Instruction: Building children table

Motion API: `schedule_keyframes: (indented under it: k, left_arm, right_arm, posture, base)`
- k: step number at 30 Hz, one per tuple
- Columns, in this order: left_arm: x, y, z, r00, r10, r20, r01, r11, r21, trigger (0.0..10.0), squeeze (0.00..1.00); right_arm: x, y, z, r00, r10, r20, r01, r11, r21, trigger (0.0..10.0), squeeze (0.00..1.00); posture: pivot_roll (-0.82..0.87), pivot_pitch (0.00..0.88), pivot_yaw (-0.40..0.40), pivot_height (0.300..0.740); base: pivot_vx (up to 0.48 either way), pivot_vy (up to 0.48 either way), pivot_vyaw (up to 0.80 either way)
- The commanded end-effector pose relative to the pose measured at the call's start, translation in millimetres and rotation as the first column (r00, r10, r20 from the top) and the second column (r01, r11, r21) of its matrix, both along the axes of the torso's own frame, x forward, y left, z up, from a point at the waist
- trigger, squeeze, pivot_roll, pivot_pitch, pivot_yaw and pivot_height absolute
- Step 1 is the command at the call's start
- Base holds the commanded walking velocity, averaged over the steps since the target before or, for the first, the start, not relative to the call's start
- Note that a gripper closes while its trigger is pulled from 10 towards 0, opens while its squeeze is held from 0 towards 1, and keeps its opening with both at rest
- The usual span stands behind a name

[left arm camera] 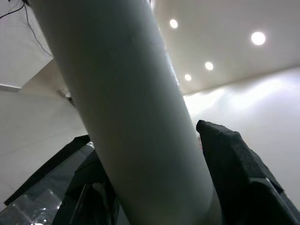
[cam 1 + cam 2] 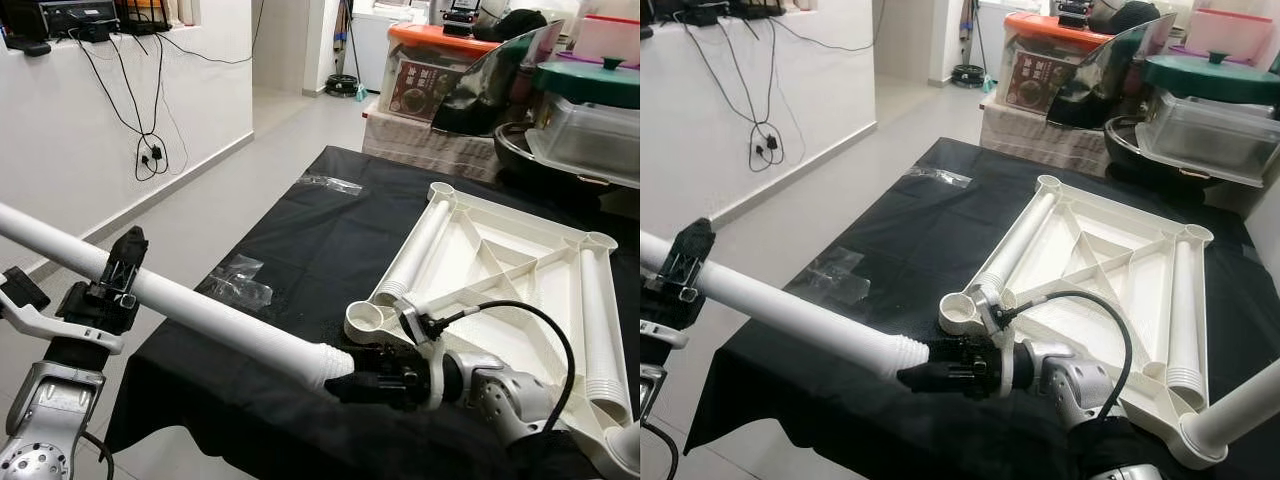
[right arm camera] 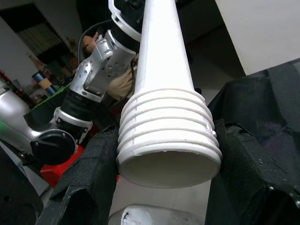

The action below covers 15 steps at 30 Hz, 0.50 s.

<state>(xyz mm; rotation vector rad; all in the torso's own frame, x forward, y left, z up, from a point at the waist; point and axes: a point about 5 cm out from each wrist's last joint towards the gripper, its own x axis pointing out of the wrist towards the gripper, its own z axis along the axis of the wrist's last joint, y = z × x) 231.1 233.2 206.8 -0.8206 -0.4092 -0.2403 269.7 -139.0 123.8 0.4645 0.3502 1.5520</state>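
A long white plastic tube table leg with a ribbed end is held in the air between both arms, slanting from the robot's left down toward the near edge of the black cloth-covered table. The right gripper clamps the ribbed end: in the right wrist view its two black padded fingers press against opposite sides of the ridges, spread just wide enough to take the tube's width, with the open hollow mouth of the leg facing the camera. The left gripper grips the smooth shaft farther up, its fingers closed on either side of the tube, as the left wrist view shows with a dark pad flush against the white surface.

The white moulded plastic tabletop frame lies upside down on the black cloth, ribs and diagonal braces facing up, round sockets at its corners. Two more white legs lie inside it along opposite edges. The empty near-left socket sits just beyond the right gripper. Crumpled clear plastic bags lie on the cloth near the held leg.
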Motion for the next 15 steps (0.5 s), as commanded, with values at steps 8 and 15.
schedule_keyframes:
  k: [8,15]
  left_arm:
    - [7.0,-24.1,24.7,0.993,-0.102,0.057,0.103,0.995,-0.016,0.0,0.0]
    - [13.5,-28.6,46.1,0.983,-0.16,0.088,0.154,0.985,0.073,4.6,0.0]
  right_arm:
    - [37.0,16.3,-7.8,0.959,-0.266,0.094,0.28,0.939,-0.201,10.0,0.0]
    - [41.6,15.7,7.8,0.953,-0.242,0.183,0.275,0.943,-0.186,10.0,1.0]
  posture:
    - [0.08,0.0,-0.103,0.74]
    - [0.07,0.0,-0.096,0.74]
  base:
    - [0.0,0.0,0.0]
    - [0.0,0.0,0.0]
